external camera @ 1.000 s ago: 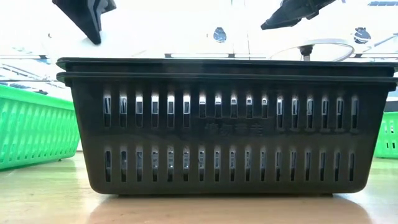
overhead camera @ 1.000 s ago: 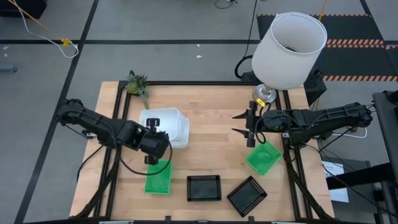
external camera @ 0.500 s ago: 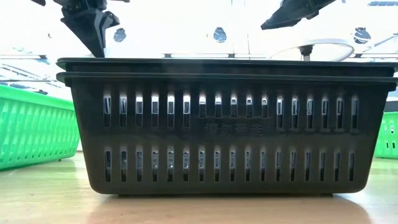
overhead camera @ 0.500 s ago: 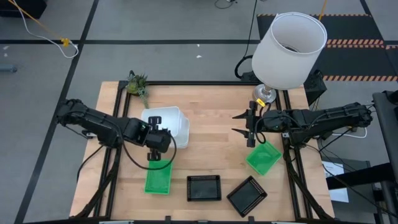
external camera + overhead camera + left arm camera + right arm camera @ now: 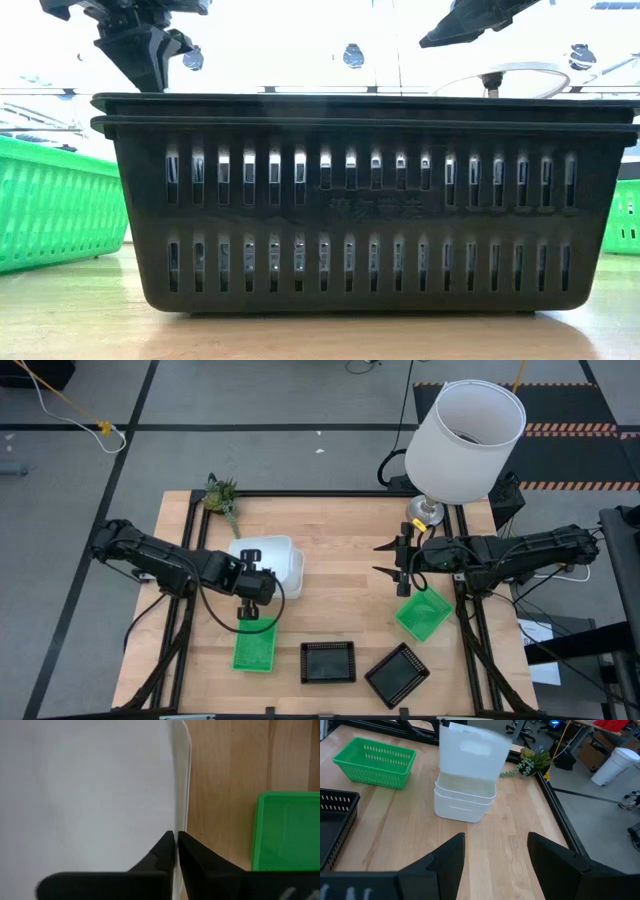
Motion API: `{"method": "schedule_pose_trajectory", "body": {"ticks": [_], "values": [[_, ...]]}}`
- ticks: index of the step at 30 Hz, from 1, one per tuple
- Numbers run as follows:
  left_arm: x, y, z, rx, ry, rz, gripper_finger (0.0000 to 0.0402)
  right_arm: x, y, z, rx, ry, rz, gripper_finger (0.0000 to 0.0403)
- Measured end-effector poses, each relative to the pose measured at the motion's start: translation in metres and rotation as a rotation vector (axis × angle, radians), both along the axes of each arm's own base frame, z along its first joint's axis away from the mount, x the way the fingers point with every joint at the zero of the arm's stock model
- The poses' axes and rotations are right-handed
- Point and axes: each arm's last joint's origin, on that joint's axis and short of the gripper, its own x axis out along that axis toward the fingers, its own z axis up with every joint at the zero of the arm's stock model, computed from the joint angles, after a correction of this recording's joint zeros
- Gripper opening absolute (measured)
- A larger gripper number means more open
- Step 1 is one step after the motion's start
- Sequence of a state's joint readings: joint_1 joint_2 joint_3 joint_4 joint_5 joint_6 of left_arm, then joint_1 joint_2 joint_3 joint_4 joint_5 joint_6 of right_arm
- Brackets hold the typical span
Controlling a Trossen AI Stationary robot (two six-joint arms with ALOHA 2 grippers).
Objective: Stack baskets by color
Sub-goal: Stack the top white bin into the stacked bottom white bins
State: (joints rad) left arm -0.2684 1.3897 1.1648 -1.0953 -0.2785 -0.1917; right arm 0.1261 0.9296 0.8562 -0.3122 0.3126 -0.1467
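Note:
A white basket [image 5: 472,750] hangs tilted over a stack of two white baskets [image 5: 465,800] at the table's left middle, with my left gripper [image 5: 252,598] shut on it. Whether its lower end sits inside the stack I cannot tell. A green basket [image 5: 255,648] rests on its base near the front left, and another green one [image 5: 423,612] at the right. Two black baskets [image 5: 328,660] [image 5: 397,673] stand on the table by the near edge. My right gripper [image 5: 400,568] hovers open above the table, right of centre, holding nothing. My left gripper pinches the white basket's rim [image 5: 176,827] between its two fingers, one finger [image 5: 160,852] on the inner side of the wall and the other outside. The fingers come steeply from above. The basket hangs tilted over the white stack.
A lamp with a large white shade [image 5: 468,440] stands at the far right corner. A green plant sprig [image 5: 220,495] lies at the far left corner. Bare wood lies between the white stack and my right gripper. In the low view a black basket [image 5: 360,200] fills the foreground.
My left gripper has sunk and gone a little toward the far edge, away from the front-left green basket. The white basket it holds has come down over the white stack.

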Motion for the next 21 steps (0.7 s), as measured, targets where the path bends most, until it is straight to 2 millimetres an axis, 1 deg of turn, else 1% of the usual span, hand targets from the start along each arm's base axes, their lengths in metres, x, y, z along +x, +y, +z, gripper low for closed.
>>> {"method": "schedule_pose_trajectory", "body": {"ticks": [21], "values": [[0.0004, 0.0004, -0.0004, -0.002, -0.01, 0.041, 0.0033, 0.0, 0.0, 0.0, 0.0, 0.0, 0.0, 0.0208]]}}
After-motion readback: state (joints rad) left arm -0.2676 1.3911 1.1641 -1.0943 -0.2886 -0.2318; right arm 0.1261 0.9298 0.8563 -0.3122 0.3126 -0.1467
